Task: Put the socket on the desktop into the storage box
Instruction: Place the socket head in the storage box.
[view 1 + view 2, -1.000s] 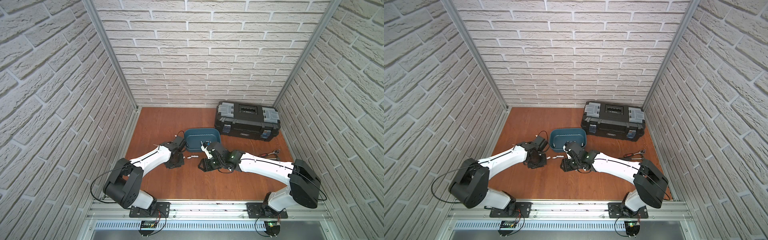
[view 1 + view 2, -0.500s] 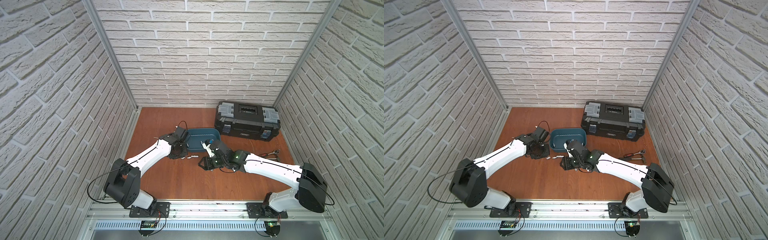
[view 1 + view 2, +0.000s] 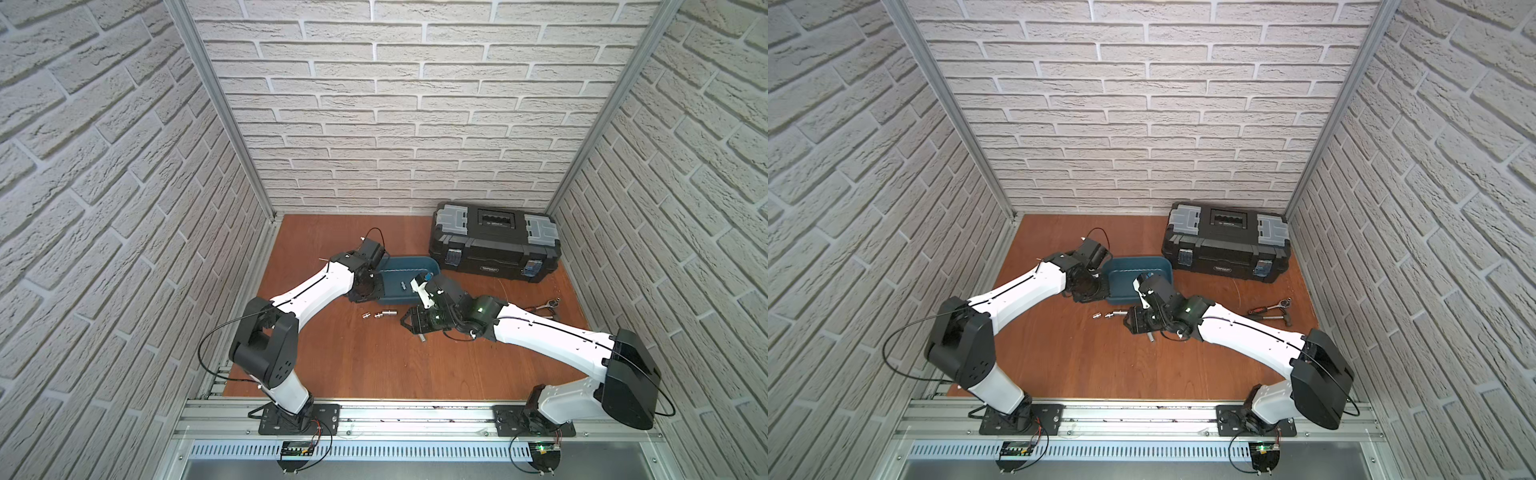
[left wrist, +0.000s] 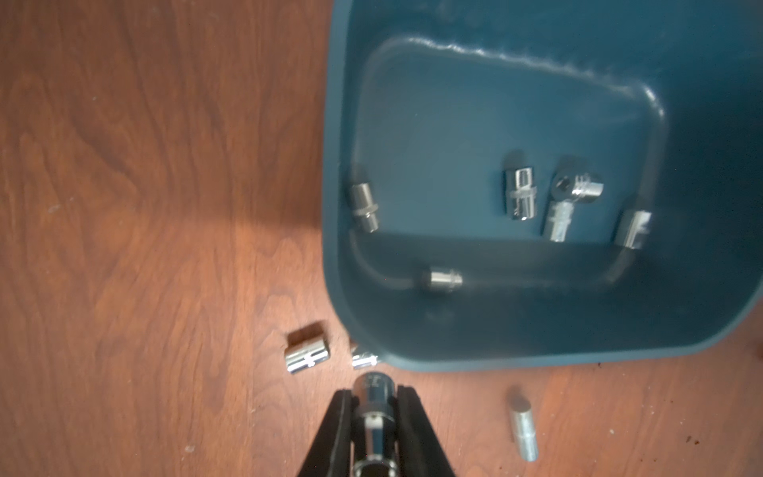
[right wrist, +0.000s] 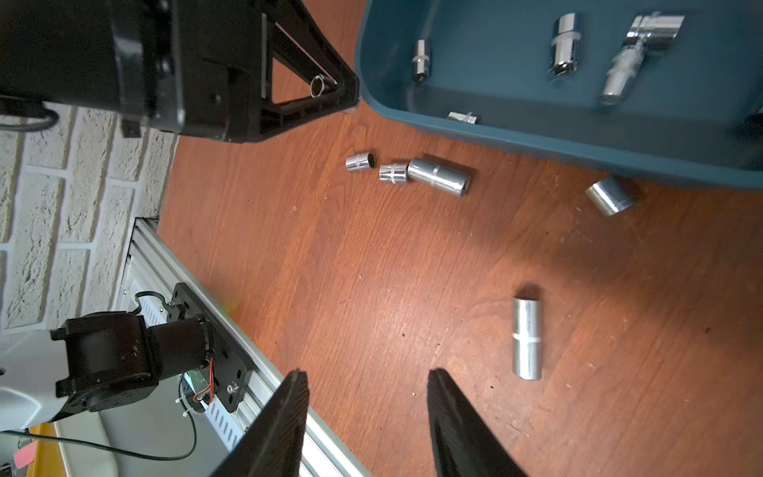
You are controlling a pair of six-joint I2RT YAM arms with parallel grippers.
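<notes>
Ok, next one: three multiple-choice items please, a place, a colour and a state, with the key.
1. Where is the long socket nearest the right claw? A on the desktop; B in the storage box; C held in that claw.
2. What colour is the storage box? A red; B yellow; C teal-blue.
3. How is the left claw? A open, empty; B shut on a socket; C gripping the box rim.
Key: 1 A: it lies on bare wood before the open claw. 2 C: its walls are teal-blue. 3 B: a socket sits clamped in it.

Several chrome sockets [image 5: 439,176] flat on wood-grain desktop [image 5: 371,289], others inside teal storage box [image 5: 536,138]
</notes>
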